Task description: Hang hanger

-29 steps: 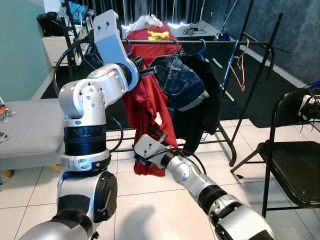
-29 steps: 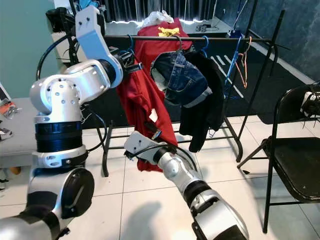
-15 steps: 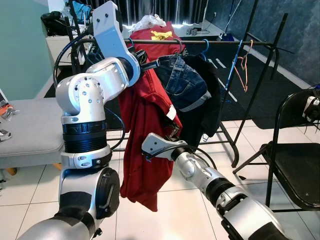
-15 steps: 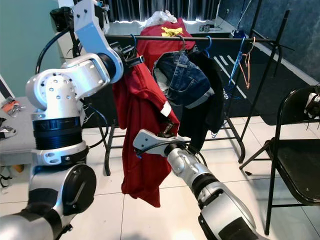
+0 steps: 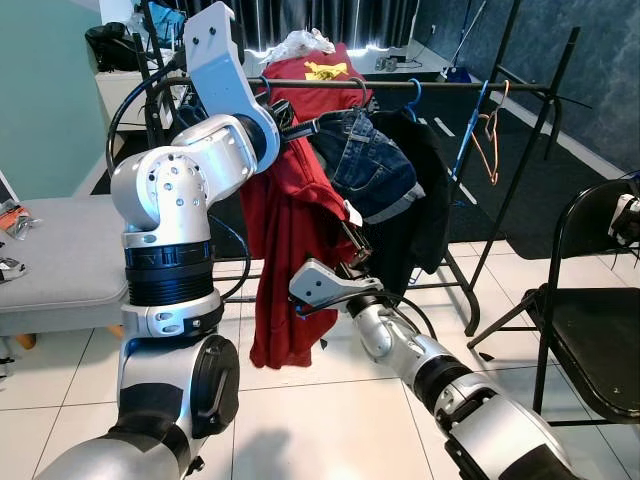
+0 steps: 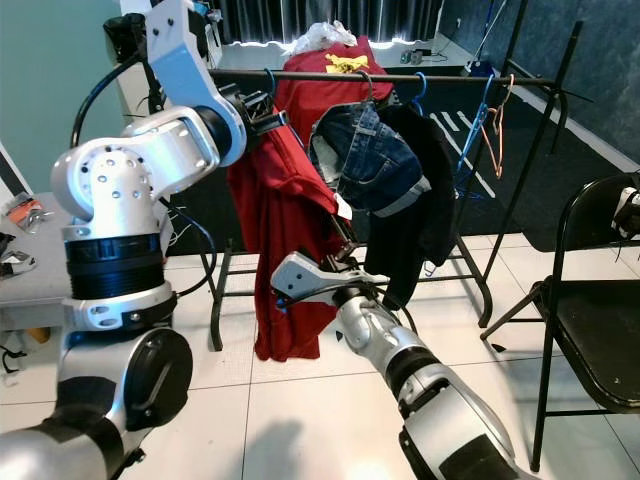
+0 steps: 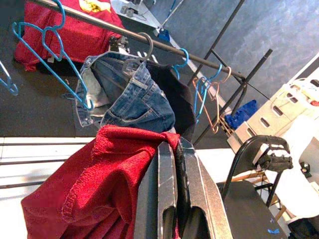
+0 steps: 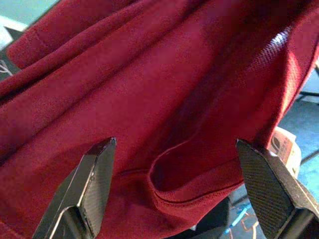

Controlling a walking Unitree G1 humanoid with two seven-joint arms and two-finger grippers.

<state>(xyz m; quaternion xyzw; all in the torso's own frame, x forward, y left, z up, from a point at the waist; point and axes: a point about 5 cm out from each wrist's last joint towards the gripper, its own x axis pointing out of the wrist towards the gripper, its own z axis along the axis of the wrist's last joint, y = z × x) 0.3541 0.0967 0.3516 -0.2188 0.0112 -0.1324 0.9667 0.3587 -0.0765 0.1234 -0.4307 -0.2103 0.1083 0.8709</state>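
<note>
Since 0.5 s ago the red shirt [image 5: 290,250] swung higher at frame centre; left gripper [image 7: 174,164] stays clamped on it, right gripper [image 8: 174,174] spread apart, rail [image 5: 440,86] unreached.

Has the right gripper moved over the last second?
Yes. The right gripper has risen and gone to the robot's right along the red shirt, closer to the jeans hanging on the rack rail.

A red garment [image 5: 290,260] droops beside the rack rail [image 5: 440,86].
</note>
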